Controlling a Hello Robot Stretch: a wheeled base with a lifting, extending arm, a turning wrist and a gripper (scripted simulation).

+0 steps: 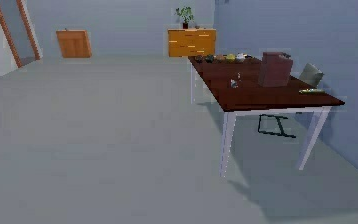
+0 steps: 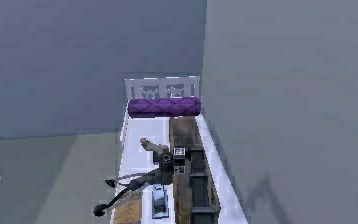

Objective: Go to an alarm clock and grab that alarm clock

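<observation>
A table [image 1: 249,93] bears a brown box [image 1: 277,69], a dresser [image 1: 191,43] carries a plant [image 1: 185,14], and a purple pillow [image 2: 164,106] lies on a bed [image 2: 139,131].

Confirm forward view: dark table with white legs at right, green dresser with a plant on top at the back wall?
No. The dresser is orange, not green, as the forward view shows. The plant on top, the back wall and the dark table with white legs at right hold.
</observation>
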